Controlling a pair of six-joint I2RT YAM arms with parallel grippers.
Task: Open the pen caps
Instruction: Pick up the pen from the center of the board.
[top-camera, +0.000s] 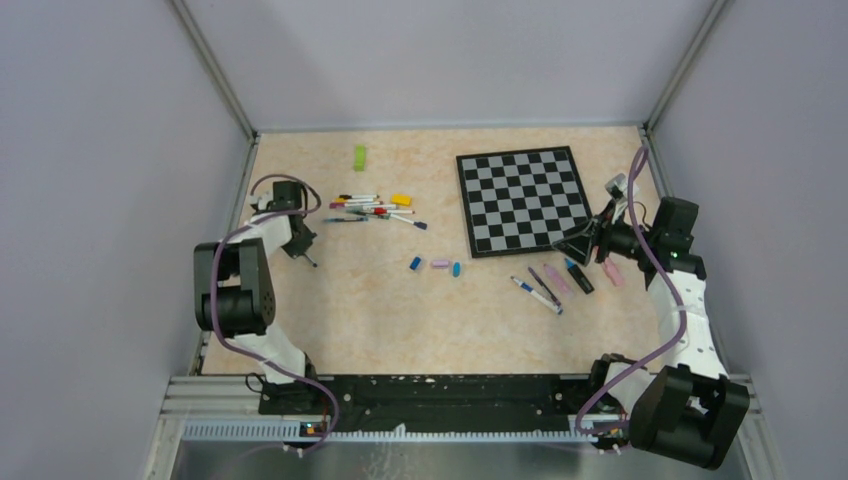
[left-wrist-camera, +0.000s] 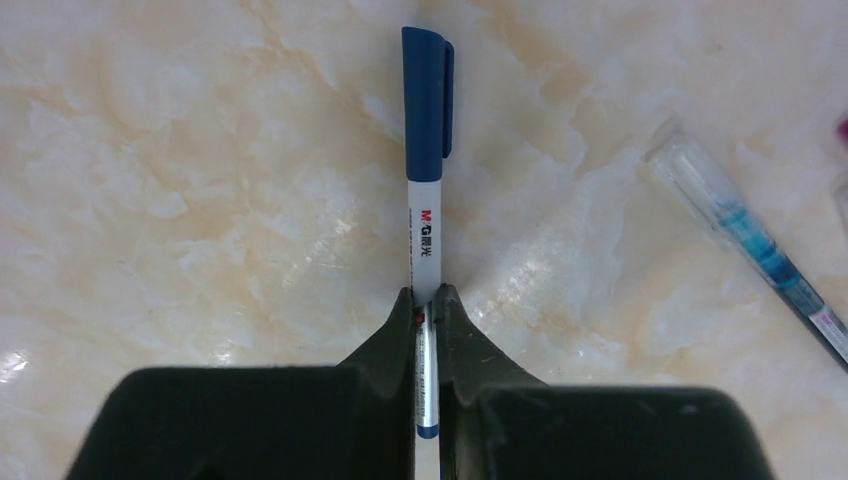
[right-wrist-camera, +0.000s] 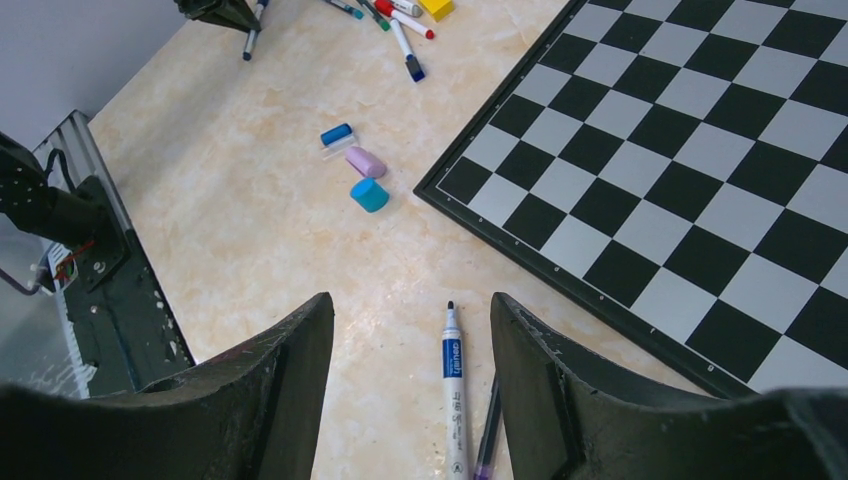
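Observation:
My left gripper (left-wrist-camera: 427, 300) is shut on a white pen (left-wrist-camera: 427, 230) with a blue cap (left-wrist-camera: 427, 100) still on it, held just above the table at the far left (top-camera: 300, 245). My right gripper (right-wrist-camera: 410, 305) is open and empty, hovering by the chessboard's near right corner (top-camera: 578, 248). An uncapped white pen with a blue label (right-wrist-camera: 452, 390) and a thin dark pen (right-wrist-camera: 490, 430) lie below its fingers. Three loose caps, blue (right-wrist-camera: 336, 134), pink (right-wrist-camera: 366, 162) and cyan (right-wrist-camera: 369, 194), lie mid-table. A cluster of pens (top-camera: 375, 208) lies right of the left gripper.
The chessboard (top-camera: 522, 200) lies at the back right. A green block (top-camera: 359, 157) and a yellow block (top-camera: 401, 199) sit near the pen cluster. Several more pens (top-camera: 560, 282) lie in front of the board. A clear pen (left-wrist-camera: 750, 235) lies right of the left gripper.

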